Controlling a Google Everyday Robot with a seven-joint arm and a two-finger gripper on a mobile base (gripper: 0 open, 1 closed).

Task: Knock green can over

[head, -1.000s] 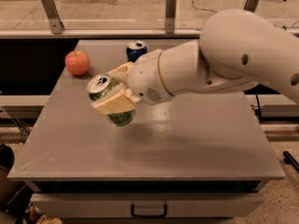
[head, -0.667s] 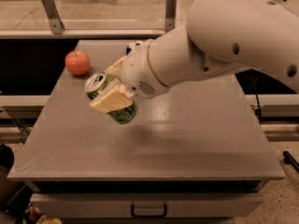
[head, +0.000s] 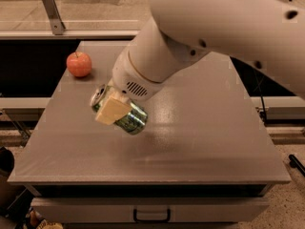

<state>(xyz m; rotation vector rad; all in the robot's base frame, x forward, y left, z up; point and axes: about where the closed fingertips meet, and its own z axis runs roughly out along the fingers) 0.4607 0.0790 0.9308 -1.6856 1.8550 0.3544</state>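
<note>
The green can (head: 127,119) is a shiny green drink can with a silver top. It is tilted far over to the left, top end pointing left and up, above the grey table (head: 200,137). My gripper (head: 113,109) is shut on the green can, with a cream-coloured finger (head: 111,110) across its near side. The big white arm (head: 200,27) reaches in from the upper right and hides the back of the table.
A red apple (head: 79,64) sits at the table's far left corner. A drawer with a black handle (head: 151,216) is under the front edge. A metal rail (head: 52,13) runs behind the table. The dark blue can is hidden behind the arm.
The can has tipped further to the left and sits lower. The arm has swung across and now covers the blue can that showed one second ago.
</note>
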